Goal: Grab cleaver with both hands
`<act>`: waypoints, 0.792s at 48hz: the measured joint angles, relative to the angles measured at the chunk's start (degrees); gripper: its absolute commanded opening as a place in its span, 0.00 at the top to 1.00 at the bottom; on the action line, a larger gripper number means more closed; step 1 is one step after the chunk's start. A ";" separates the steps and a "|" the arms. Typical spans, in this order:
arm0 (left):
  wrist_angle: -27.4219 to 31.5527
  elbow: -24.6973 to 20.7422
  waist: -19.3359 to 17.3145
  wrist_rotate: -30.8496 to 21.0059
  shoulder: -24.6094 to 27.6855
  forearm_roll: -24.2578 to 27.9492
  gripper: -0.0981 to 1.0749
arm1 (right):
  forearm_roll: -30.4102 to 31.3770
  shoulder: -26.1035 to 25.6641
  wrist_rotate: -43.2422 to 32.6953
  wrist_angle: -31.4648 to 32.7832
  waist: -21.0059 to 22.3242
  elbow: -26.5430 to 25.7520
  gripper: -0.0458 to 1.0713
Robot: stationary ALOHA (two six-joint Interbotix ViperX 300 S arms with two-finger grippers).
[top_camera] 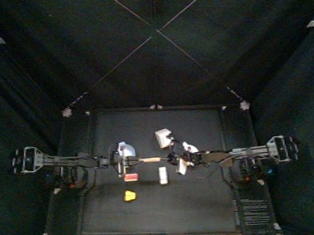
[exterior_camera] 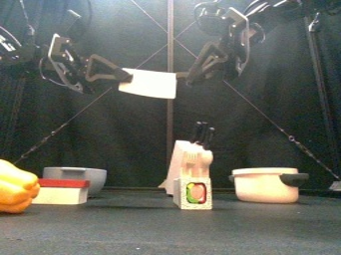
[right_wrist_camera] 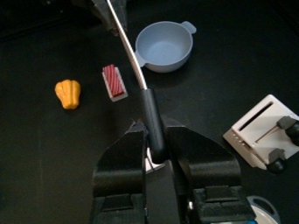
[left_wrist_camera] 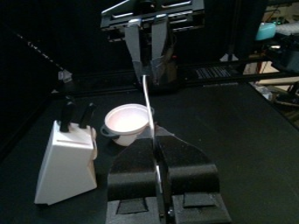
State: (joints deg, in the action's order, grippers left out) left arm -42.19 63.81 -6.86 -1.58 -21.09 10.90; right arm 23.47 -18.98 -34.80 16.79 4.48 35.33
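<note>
Fingers of both grippers are seen clamped on the cleaver (exterior_camera: 147,85), which is held in the air well above the counter (exterior_camera: 266,229): the left gripper (exterior_camera: 100,70) at one end, the right gripper (exterior_camera: 200,68) at the other. In the right wrist view a dark bar, probably the handle (right_wrist_camera: 149,109), is pinched between that gripper's fingers (right_wrist_camera: 121,166), with the pale blade edge running away from it. In the left wrist view the blade is met edge-on as a thin line (left_wrist_camera: 142,96), closed upon by the left fingers (left_wrist_camera: 132,171). The tool is judged light, stiff and flat; the smooth blade face is likely slippery, so the handle is the surer hold, and the blade is best pinched across its flat sides. Exactly where each pad meets the tool is hidden by the grippers' own bulk. Below, a knife block (exterior_camera: 190,179), white pot (exterior_camera: 266,185), yellow lump (exterior_camera: 16,187) and red block (right_wrist_camera: 114,80) are noted; the top view is too small for detail.
</note>
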 measured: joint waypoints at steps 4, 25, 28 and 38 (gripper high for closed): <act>0.00 -0.18 0.09 0.00 0.00 0.00 0.73 | -4.57 0.00 5.36 1.76 0.35 -0.62 0.59; 0.00 -0.70 0.70 0.00 0.26 -0.79 0.73 | -27.95 -0.62 37.97 3.25 4.13 -0.09 0.59; 0.00 -0.70 0.70 0.18 0.70 -1.67 0.73 | -27.07 -1.14 38.58 2.55 4.13 0.53 0.59; -0.62 -1.14 1.05 0.35 4.13 -3.78 0.73 | -19.25 -3.69 38.14 -3.78 4.13 5.36 0.59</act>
State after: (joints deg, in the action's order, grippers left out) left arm -42.80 62.67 -5.80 -1.23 -16.96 7.12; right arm 4.22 -22.68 3.34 13.01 8.61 40.69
